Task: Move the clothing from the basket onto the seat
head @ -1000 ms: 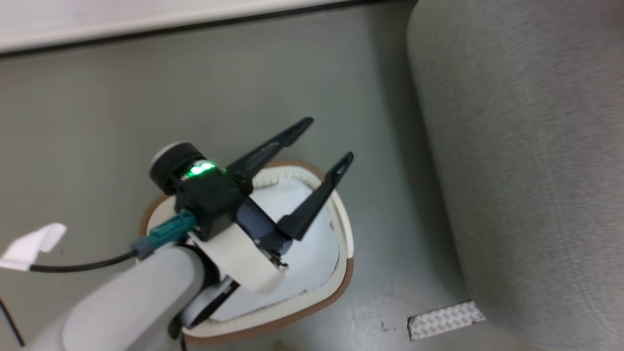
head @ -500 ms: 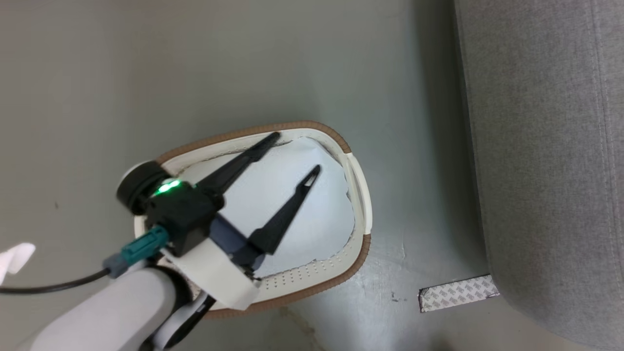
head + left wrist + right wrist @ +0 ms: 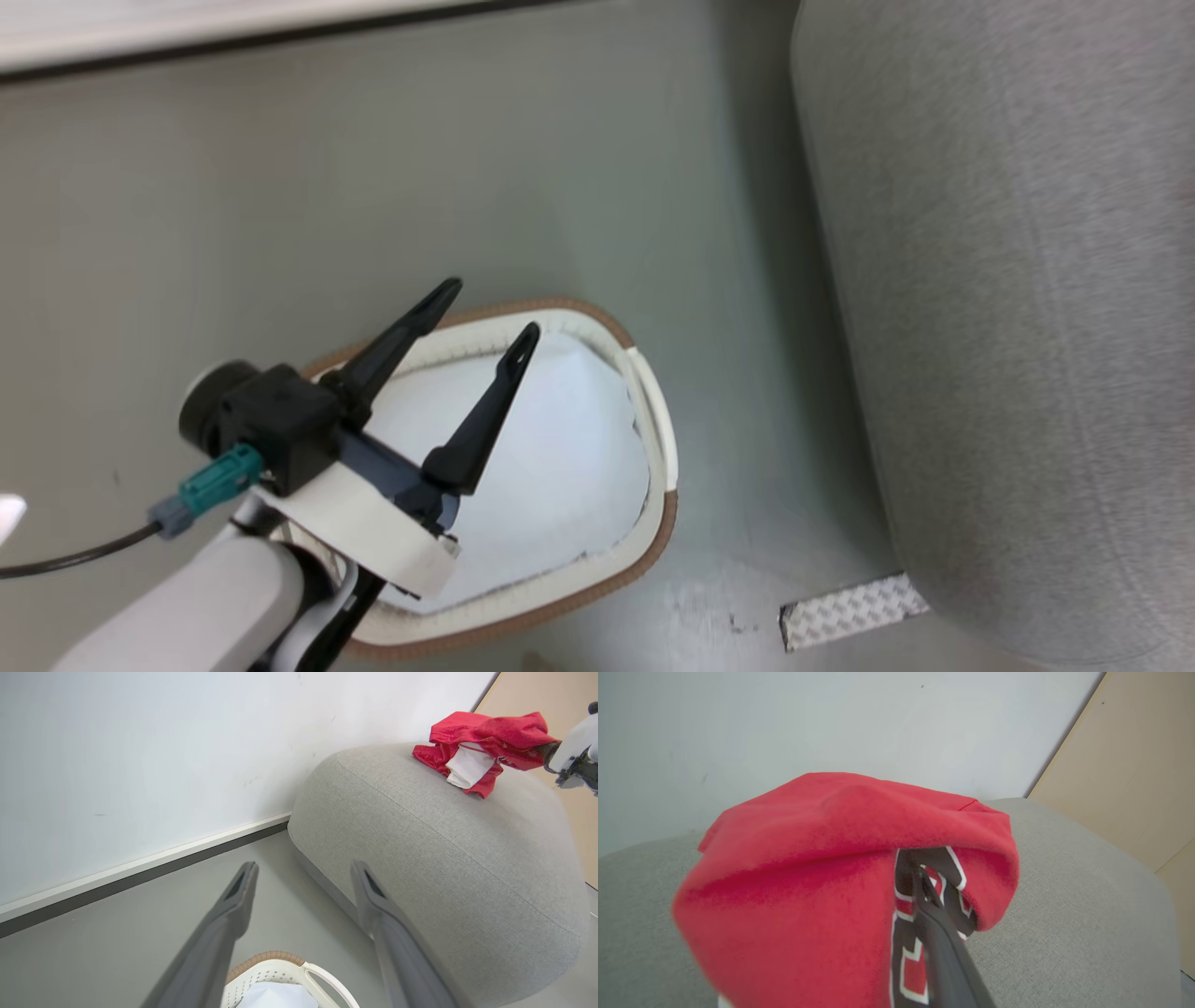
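— Grey floor (image 3: 373, 187) is running up to a white wall (image 3: 140, 742). The seat (image 3: 1008, 327) is filling the right of the head view, and the basket (image 3: 665, 523) is standing on the floor near it, not touching.

— And the clothing (image 3: 486, 732) is lying in a red heap on top of the seat, well away from the basket, as the left wrist view is showing.

— So this is looking like the set-down step. The right gripper (image 3: 915, 877) is poised over the seat, its jaws opening to release a fold of the red fabric.

— Meanwhile the left gripper (image 3: 492, 308) is hovering above the basket, jaws spread wide and carrying nothing.

— Next move, in all likelihood: the right jaws are going to need to finish parting and draw away cleanly, so the fabric isn't dragging off the seat's rounded edge.

— Then a check of the basket. The pale lining (image 3: 560, 467) is covering the part on view, but the left arm (image 3: 215, 597) is blocking the near-left end. Whether anything red is lying under there is impossible to say.

— The red cloth is also draping over the tips of the right gripper, hiding whether they're still pinching any. And the seat is running off the frame on the right.

— A patterned strip (image 3: 854, 611) is lying on the floor by the seat's corner, and what it is, nobody's telling from here.
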`<state>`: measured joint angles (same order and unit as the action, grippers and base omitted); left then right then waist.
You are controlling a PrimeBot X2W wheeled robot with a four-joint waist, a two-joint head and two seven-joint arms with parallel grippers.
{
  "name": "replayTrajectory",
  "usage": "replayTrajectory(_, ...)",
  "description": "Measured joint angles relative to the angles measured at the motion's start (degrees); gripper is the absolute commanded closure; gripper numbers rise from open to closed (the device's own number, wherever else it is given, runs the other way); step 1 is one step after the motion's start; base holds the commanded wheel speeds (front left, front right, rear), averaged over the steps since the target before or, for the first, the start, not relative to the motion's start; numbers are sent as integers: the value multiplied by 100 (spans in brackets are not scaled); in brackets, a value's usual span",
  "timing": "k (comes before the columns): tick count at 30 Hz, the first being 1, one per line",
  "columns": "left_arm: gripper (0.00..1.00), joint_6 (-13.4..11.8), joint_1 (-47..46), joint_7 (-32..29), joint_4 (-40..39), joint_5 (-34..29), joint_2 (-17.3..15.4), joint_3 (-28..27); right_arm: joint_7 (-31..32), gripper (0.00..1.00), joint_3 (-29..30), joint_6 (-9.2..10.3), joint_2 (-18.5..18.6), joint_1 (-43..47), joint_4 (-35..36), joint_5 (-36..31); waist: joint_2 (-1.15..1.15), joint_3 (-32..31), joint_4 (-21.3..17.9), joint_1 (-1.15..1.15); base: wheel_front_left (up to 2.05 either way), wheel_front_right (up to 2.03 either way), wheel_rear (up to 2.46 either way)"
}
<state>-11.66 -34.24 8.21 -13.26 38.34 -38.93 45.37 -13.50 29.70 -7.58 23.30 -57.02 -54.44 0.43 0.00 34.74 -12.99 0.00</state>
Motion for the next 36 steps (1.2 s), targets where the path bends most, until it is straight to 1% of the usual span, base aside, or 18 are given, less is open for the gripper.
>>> replayTrajectory(3, 0, -35, 237, 196, 196, 230, 91, -51, -10, 0, -254, 0, -48, 300, -26, -19, 0, -301, -41, 0, 0, 0, 0)
replayTrajectory(9, 0, -47, 674, 503, 740, 544, 269, -231, -68, 0, -875, 0, -220, 1183, 204, 305, 0, -989, -86, -2, 0, 0, 0)
replayTrajectory(12, 0, -22, 907, 606, 989, 614, 410, -330, -89, 0, -1137, 0, -333, 1683, 553, 480, 0, -1354, -89, -2, 0, 0, 0)
replayTrajectory(18, 0, 1, 1418, 679, 1393, 654, 724, -675, -121, 0, -1592, 0, -508, 2699, 1515, 669, 0, -2066, -27, -2, 0, 0, 0)
replayTrajectory(22, 0, 82, 1835, 692, 1521, 589, 1085, -1102, -129, 0, -1845, 0, -726, 3291, 2210, 780, 0, -2499, 100, -2, 0, 0, 0)
replayTrajectory(24, 0, 132, 2093, 692, 1626, 491, 1263, -1305, -130, 0, -1936, 0, -868, 3623, 2513, 913, 0, -2703, 195, -2, 0, 0, 0)
replayTrajectory(28, 0, 180, 2624, 692, 1786, 176, 1556, -1804, -145, 0, -2164, 0, -1165, 4233, 3041, 971, 0, -3065, 435, -2, 0, 0, 0)
replayTrajectory(36, 0, 558, 3274, 692, 2130, -713, 2047, -2719, -146, 0, -2598, 0, -1679, 5072, 3773, 816, 0, -3468, 1001, -2, 0, 0, 0)
